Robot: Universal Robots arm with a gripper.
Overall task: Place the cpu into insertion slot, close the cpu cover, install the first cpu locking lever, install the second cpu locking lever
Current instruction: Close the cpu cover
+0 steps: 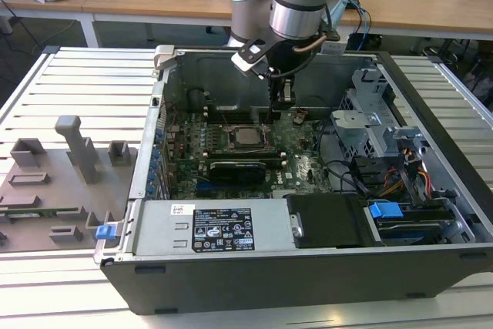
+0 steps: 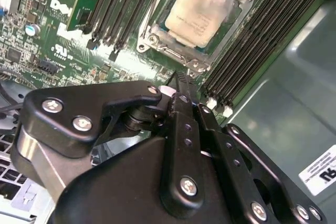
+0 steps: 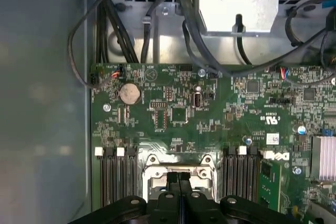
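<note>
Hovering low over the green motherboard [image 1: 304, 163], my tool [image 2: 181, 77] has its fingers pressed together on nothing, its tip just beside the insertion slot [image 2: 152, 40]. The cpu [image 2: 202, 11] lies flat in that slot, with the cpu cover [image 2: 239, 22] framing it. I judge the chip light, stiff and fragile, best taken by its edges; the thin cover wants pressing on its rim.

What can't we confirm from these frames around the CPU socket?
Second wrist view: jaws stop just short of the near edge of the cpu cover around the cpu; latching unclear.
First wrist view: gripper blocks most of the insertion slot.
Exterior view: insertion slot too small to judge seating.
</note>
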